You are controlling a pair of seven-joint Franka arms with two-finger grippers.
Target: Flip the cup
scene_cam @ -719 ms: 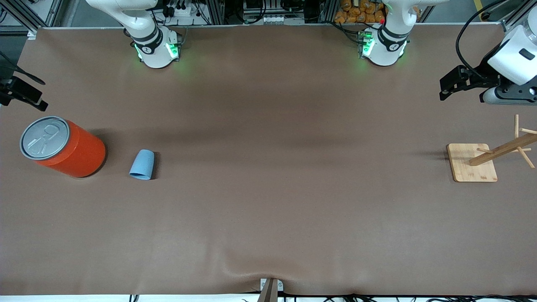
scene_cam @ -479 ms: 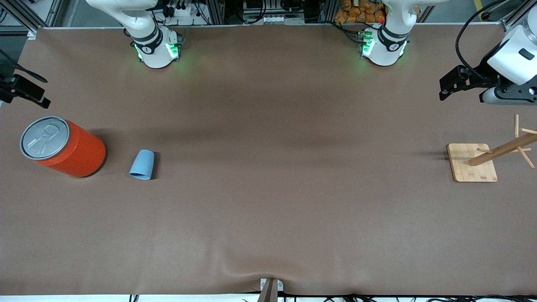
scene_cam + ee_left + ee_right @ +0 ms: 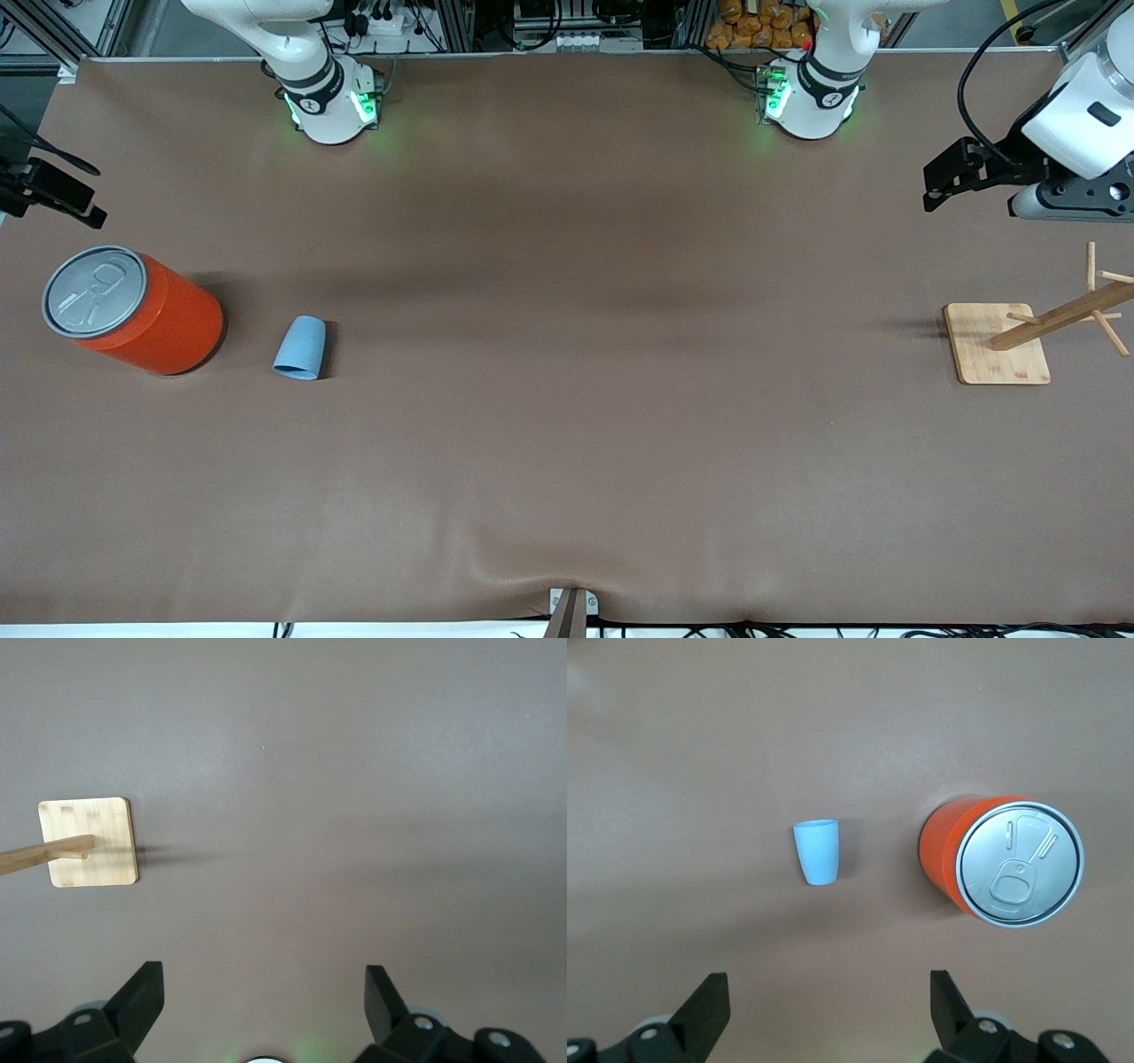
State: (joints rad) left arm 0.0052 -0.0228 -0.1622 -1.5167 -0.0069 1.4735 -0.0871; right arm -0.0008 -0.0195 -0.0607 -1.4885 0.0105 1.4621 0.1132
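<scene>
The small light blue cup (image 3: 299,347) is on the brown table beside the red-orange can (image 3: 133,312), toward the right arm's end. It seems to lie on its side, wide end toward the front camera; its inside does not show. It also shows in the right wrist view (image 3: 818,850). My right gripper (image 3: 62,199) is open and empty, up in the air at the table's edge near the can; its fingers (image 3: 709,1001) frame bare table. My left gripper (image 3: 948,177) is open and empty, high over the left arm's end of the table, as its wrist view (image 3: 264,973) shows.
The can with its grey pull-tab lid (image 3: 1019,864) stands upright. A wooden peg rack on a square base (image 3: 997,344) stands at the left arm's end, also in the left wrist view (image 3: 89,842). The brown table cloth (image 3: 576,399) is wrinkled at the front edge.
The right gripper shifted slightly at the table's edge. The left gripper drifted a little toward the table's middle. The cup and can have not moved.
</scene>
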